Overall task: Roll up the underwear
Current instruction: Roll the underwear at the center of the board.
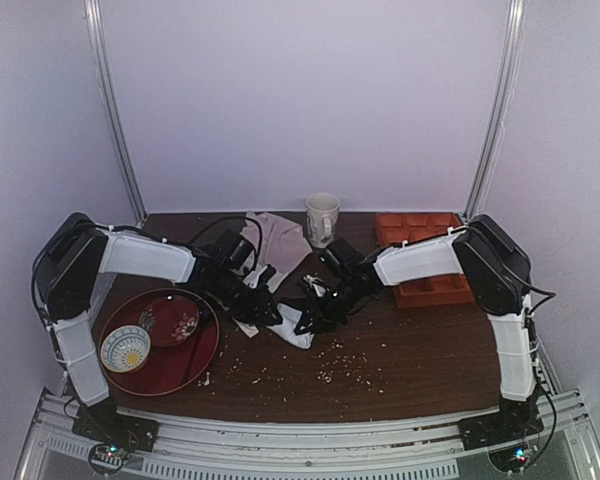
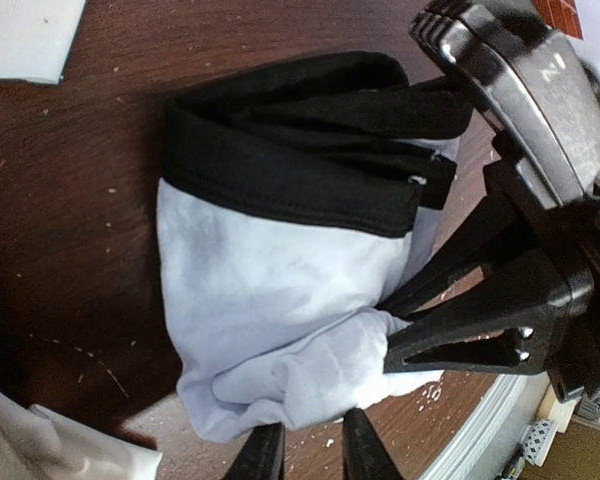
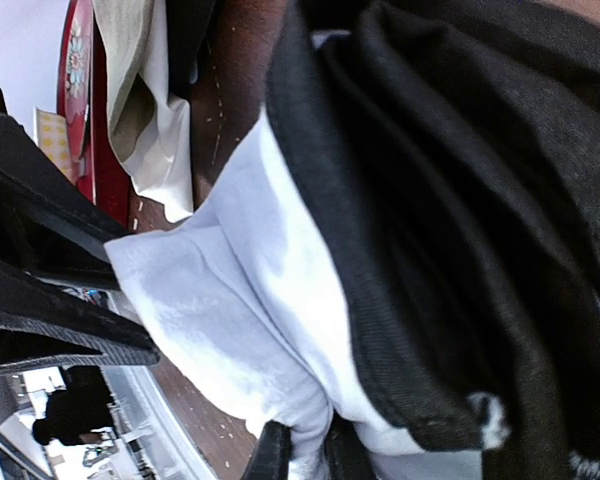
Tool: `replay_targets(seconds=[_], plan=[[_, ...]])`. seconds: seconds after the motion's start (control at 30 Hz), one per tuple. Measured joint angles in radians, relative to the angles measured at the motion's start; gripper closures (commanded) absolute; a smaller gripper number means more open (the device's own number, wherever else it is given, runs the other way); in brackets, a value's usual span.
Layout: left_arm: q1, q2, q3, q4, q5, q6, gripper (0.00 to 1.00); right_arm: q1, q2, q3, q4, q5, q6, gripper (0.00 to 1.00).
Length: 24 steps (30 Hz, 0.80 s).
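1. White cotton with a black hem: the underwear lies bunched in a loose bundle near the middle of the brown desk, between my two arms.
2. The right fingers are pinched together on a white fold of it. My left wrist view shows the same pinch from the side.
3. The left fingers stand narrowly apart at the bundle's white edge. I cannot tell whether they grip the fabric or only touch it.
4. The black hem is doubled over on the side of the bundle away from the left fingers.
5. A round tray sits at the left of the desk, beside the left arm, with a bowl in it.
6. At the back edge I see a mug and, just left of it, a pale cloth. A grid tray lies on the right, partly under the right arm.
7. Crumbs are scattered on the desk between the bundle and the arm bases.
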Motion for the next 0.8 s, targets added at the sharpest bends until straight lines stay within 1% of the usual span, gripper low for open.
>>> replay_targets(seconds=[0.33, 0.6, 0.8], plan=[[0.000, -0.027, -0.006, 0.010, -0.017, -0.008, 0.72, 0.036, 0.005, 0.100, -0.153, 0.129, -0.097, 1.00], [0.000, -0.031, -0.006, 0.028, -0.011, -0.017, 0.72, 0.035, 0.053, 0.187, -0.239, 0.120, -0.151, 1.00], [-0.005, -0.034, -0.006, 0.034, -0.008, -0.027, 0.72, 0.035, 0.068, 0.218, -0.275, 0.116, -0.170, 1.00]])
